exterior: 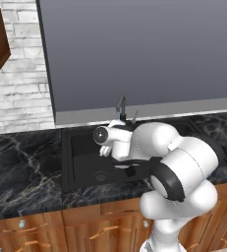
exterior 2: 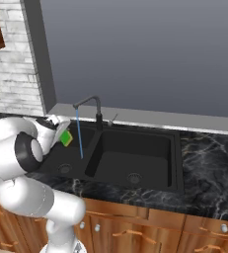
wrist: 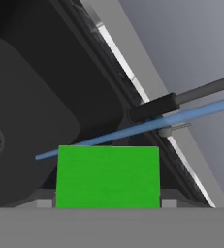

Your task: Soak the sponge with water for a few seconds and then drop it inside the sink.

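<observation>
Step in hand: soaking, not quite begun. Small flat bright-green rectangular sponge [exterior 2: 66,138] clamped between the jaws of the white arm's two-finger gripper [exterior 2: 62,134], held in the air over the left basin of the large matte black double-basin sink [exterior 2: 176,163]. In the hand view, green face of the sponge [wrist: 107,177] seen at 6 o'clock, pinched from both sides by the light grey finger tips [wrist: 44,203].

Thin light-blue translucent stream of water [exterior 2: 79,133] running from the dark slim faucet [exterior 2: 89,103] down to the basin floor. In the right base view, sponge just beside the stream, at 9 o'clock of it; a narrow gap apparent, no contact visible. In the hand view the stream [wrist: 133,131] passes just beyond the sponge's upper edge.

Round drain [exterior 2: 64,168] of the left basin below, at 6 o'clock of the sponge.

Judgement on next move: short sideways shift toward the stream until the water strikes the green block, grip kept firm; a brief hold there; then release over the basin.
</observation>
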Robot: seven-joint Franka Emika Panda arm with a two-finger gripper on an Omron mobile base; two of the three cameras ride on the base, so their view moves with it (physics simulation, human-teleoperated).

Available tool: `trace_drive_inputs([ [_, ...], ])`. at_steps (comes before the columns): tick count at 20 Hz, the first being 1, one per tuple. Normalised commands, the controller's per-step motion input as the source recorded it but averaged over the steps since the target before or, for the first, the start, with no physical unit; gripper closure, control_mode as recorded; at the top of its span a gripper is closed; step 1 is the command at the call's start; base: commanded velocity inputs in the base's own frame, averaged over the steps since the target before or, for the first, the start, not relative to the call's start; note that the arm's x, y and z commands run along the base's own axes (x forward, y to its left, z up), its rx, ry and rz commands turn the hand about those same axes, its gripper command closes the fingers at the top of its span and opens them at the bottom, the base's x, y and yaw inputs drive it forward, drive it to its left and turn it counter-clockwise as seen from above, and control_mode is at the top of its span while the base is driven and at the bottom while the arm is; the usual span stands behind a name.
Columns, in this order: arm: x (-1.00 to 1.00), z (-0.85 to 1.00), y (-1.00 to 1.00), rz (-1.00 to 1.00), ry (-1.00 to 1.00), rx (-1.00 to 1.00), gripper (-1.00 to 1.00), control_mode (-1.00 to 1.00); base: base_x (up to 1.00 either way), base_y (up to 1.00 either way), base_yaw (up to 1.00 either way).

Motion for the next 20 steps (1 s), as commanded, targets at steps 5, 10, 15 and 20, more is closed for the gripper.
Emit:
trace_drive_inputs([
  [5,0.03,-0.03,-0.06,0.0,0.0,0.0,1.0,-1.0,0.0,0.0,0.0],
  [10,0.01,-0.22,0.0,0.0,-0.03,0.0,1.0,-1.0,0.0,0.0,0.0],
  [15,0.19,-0.24,0.0,0.01,-0.06,0.0,1.0,-1.0,0.0,0.0,0.0],
  [20,0.27,-0.29,0.0,0.02,-0.06,0.0,1.0,-1.0,0.0,0.0,0.0],
])
